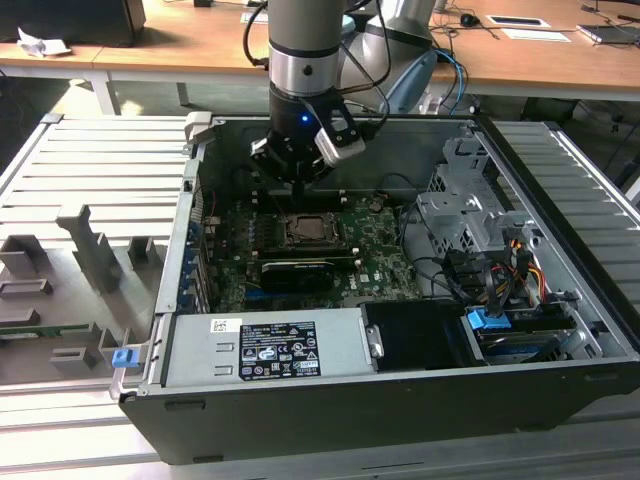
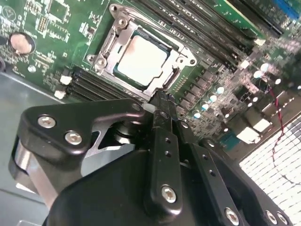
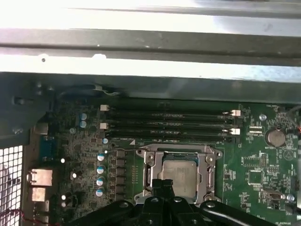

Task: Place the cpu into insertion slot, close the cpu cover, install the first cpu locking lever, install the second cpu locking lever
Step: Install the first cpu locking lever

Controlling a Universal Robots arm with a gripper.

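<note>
The tool [image 2: 162, 101], fingers pressed together and empty, hangs just over the socket's [image 2: 141, 59] edge. The chip [image 2: 141, 59] sits in the socket under the closed cover [image 2: 181, 59], on the green board [image 3: 254, 155] inside the open computer case [image 1: 560, 180].

A wooden desk [image 1: 540, 55] runs across the back of the exterior view, with papers [image 1: 535, 33] and small dark items on it. A black box [image 1: 75, 20] and crumpled paper [image 1: 42, 44] sit at its end on the exterior view's left. White desk legs [image 1: 103, 92] stand on a dim grey floor [image 1: 35, 95]. In front, a ribbed grey metal bench [image 1: 95, 165] spreads to both sides, carrying grey fixture blocks [image 1: 85, 245] and a small blue clip [image 1: 123, 357]. Lighting is even and indoor.
</note>
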